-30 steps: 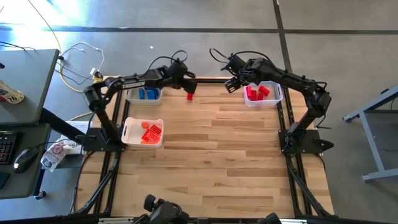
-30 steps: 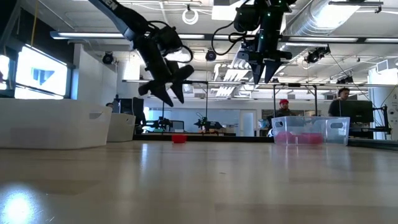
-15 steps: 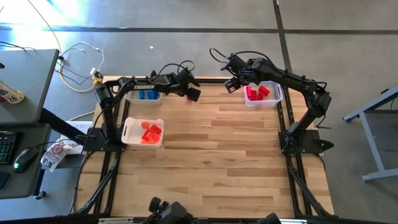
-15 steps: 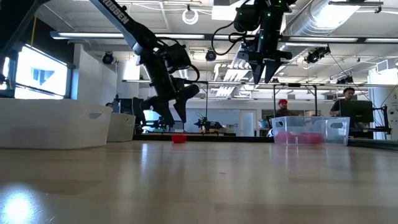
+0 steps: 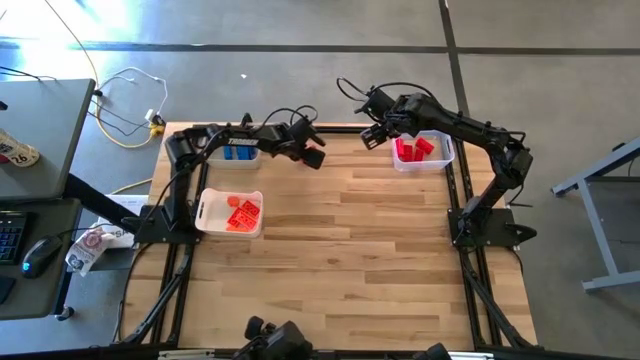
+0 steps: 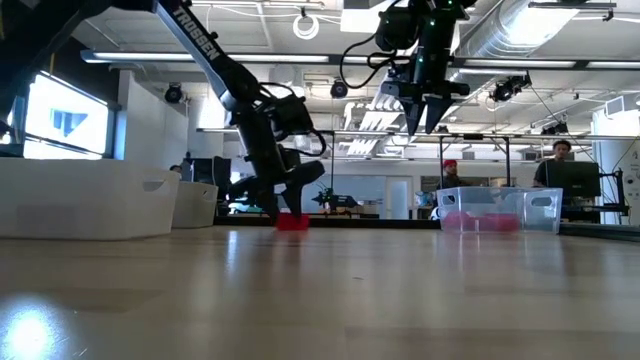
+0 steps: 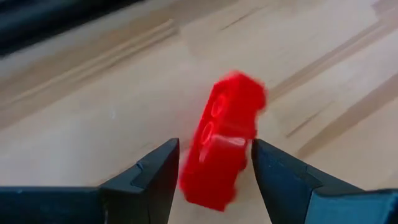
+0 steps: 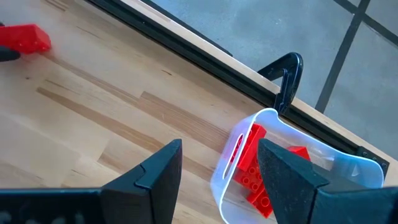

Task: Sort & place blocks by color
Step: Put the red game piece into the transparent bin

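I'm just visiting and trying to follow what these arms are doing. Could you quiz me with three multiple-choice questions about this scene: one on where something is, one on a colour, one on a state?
1. Where is the left gripper?
A. Over the bin of blue blocks
B. Down at the lone red block on the table
C. Parked at the table's near edge

2. What colour are the blocks in the bin beside the right gripper?
A. Red
B. Blue
C. Green

3. How are the left gripper's fingers?
A. Shut on the block
B. Open, one each side of the block
C. Out of sight

Answers: 1 B, the low view shows it lowered to the red block. 2 A, the red blocks show through the clear wall. 3 B, the left wrist view shows gaps between fingers and block.
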Available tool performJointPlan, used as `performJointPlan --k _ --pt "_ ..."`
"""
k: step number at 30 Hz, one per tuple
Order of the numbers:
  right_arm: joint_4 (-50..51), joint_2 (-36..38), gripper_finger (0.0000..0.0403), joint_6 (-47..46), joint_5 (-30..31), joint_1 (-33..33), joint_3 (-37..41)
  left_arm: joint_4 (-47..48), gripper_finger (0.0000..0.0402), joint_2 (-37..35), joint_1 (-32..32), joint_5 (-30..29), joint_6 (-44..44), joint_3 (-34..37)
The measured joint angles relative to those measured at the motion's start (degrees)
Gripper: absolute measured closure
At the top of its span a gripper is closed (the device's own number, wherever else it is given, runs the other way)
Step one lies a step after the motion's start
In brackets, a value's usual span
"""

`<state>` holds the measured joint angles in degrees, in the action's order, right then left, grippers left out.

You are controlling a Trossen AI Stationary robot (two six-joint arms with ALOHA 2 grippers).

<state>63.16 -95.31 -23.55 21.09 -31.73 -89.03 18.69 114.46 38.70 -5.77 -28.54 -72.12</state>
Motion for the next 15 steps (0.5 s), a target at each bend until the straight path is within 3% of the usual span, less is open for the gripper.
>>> performJointPlan --k 11,15 --pt "0.0 0.0 0.0208 0.0 0.0 0.0 0.0 -1.3 0.0214 1.4 0.0 -2.2 0.5 0.0" --pt "0.0 0.0 0.0208 0.0 0.0 0.0 0.0 -1.0 0.0236 1.4 0.2 -2.4 2.0 0.0"
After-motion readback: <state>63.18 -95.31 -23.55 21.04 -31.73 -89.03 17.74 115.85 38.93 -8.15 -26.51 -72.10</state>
